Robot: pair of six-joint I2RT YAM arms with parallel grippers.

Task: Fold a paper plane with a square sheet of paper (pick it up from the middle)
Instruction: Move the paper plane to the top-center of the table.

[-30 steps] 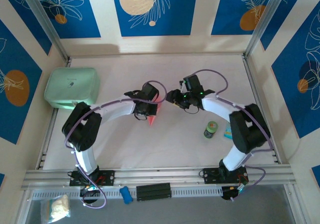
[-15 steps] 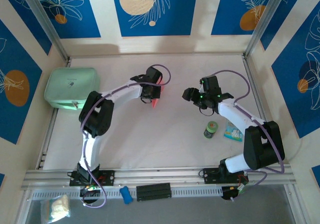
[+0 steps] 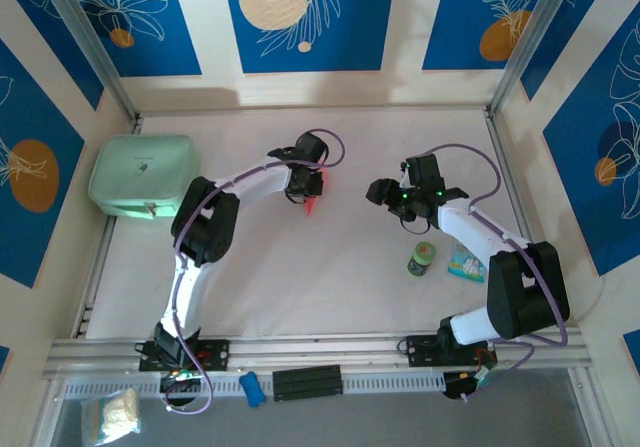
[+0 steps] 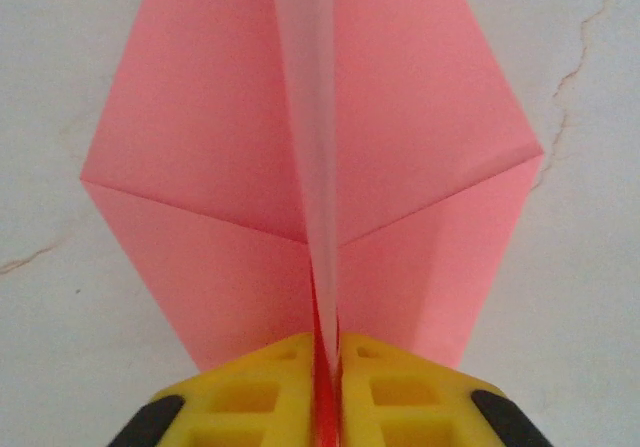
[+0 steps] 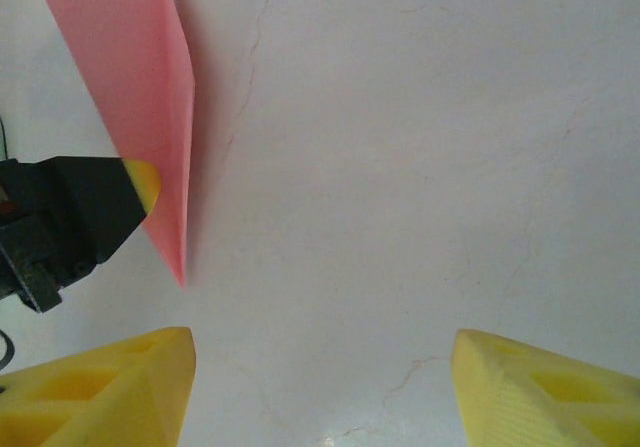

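While the left gripper (image 4: 325,357) pinched the paper plane (image 4: 300,157) by its fold | long fold ran straight ahead | right gripper (image 5: 320,367) gaped empty, well apart.

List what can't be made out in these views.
- Left wrist view: the far end of the paper plane is cut off by the top edge. Its near end disappears between the fingers of the left claw.
- Top external view: most of the paper plane is hidden under the left claw.
- Top external view: the label on the green can is too small to read, and the blue packet beside it is too small to identify.
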